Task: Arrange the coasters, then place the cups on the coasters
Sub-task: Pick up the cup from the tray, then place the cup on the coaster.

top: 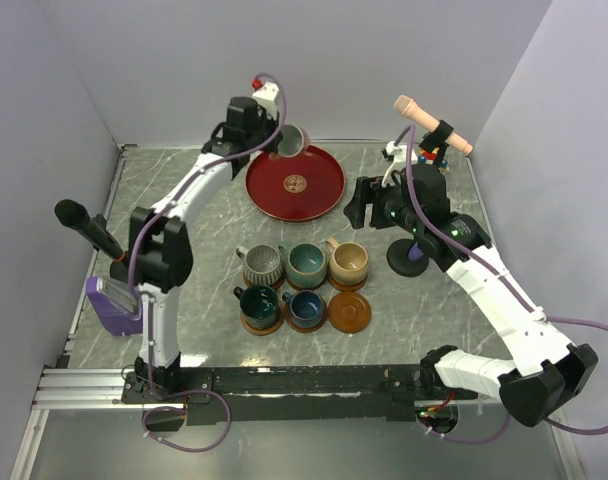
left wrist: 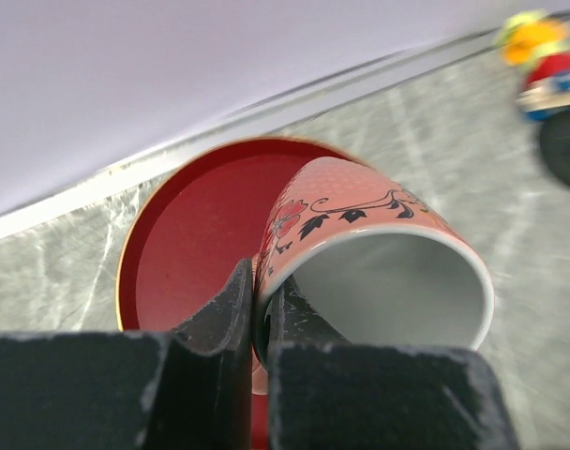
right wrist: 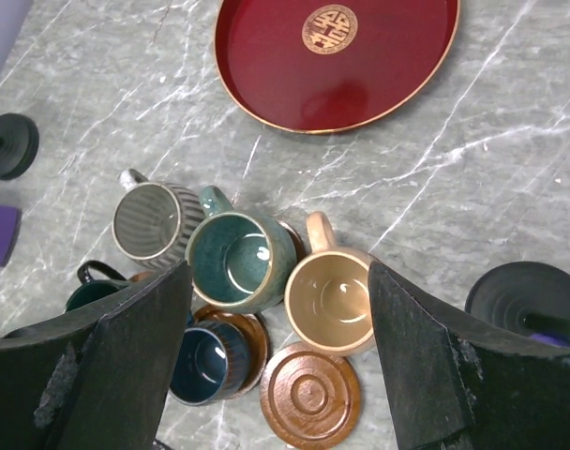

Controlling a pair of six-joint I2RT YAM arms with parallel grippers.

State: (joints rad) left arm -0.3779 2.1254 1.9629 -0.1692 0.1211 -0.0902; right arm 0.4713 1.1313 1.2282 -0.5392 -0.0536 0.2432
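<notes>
Nearest to us, the arm bases [top: 162, 378] sat bolted at the near edge of the grey marbled table [top: 204, 215]. We saw the glossy red plate [top: 322, 196] lying toward the far side. At its far rim the left gripper [left wrist: 260, 286] was pinching the wall of the terracotta-pink cup [left wrist: 379, 253], one finger inside the white interior and one outside. The cup was tilted, its mouth turned toward the wrist camera; whether it touched the plate we could not tell. We found the right gripper [right wrist: 276, 281] hovering over the middle of the table with its claw spread wide and nothing between the fingers. Below it five cups stood in two rows: the grey ribbed cup [top: 261, 264], teal cup [top: 307, 262] and beige cup [top: 348, 262] behind, the dark green cup [top: 257, 303] and dark blue cup [top: 304, 306] in front, each of these two on a coaster. Just right of the dark blue cup lay a bare coaster [top: 349, 311], in front of the beige cup. A black round base [top: 409, 258] stood to the right of the beige cup.
</notes>
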